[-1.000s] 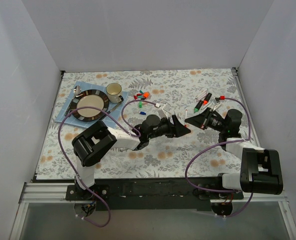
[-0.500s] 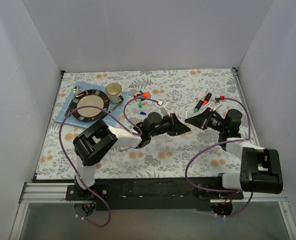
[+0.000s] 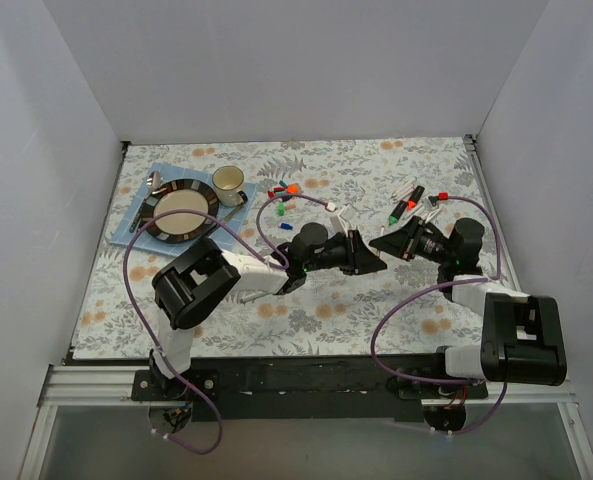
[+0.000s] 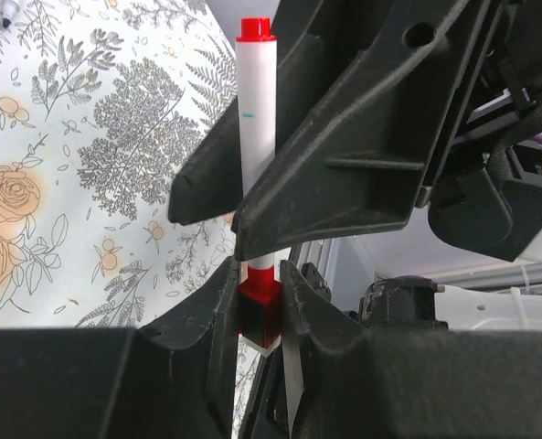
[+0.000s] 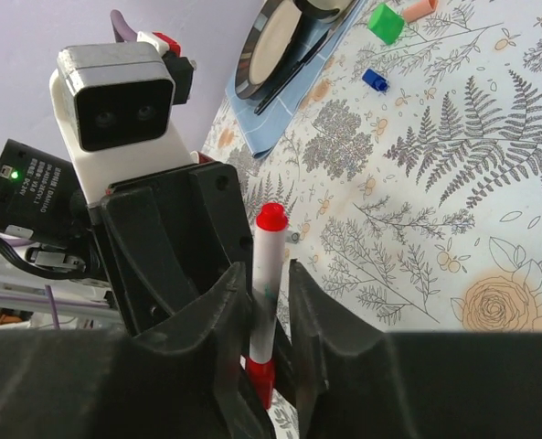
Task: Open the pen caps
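Observation:
A thin white pen (image 4: 255,137) with a red end plug (image 4: 254,27) stands between both grippers above the middle of the table. My left gripper (image 4: 257,279) is shut on its red cap (image 4: 259,306), which is still seated on the pen. My right gripper (image 5: 269,273) straddles the white pen (image 5: 269,265) body, its jaws slightly apart with a gap on one side; the red cap (image 5: 260,375) shows low between them. From above, the left gripper (image 3: 368,260) and right gripper (image 3: 382,243) meet tip to tip, and the pen is barely visible.
Loose coloured caps (image 3: 284,192) lie behind the left arm, with green (image 5: 384,22) and blue (image 5: 374,80) ones in the right wrist view. More pens (image 3: 408,205) lie back right. A plate (image 3: 180,211) and cup (image 3: 227,180) sit on a blue mat (image 3: 126,225) at back left.
The left wrist has shifted slightly back and right, closer to the right gripper. The right arm has barely moved.

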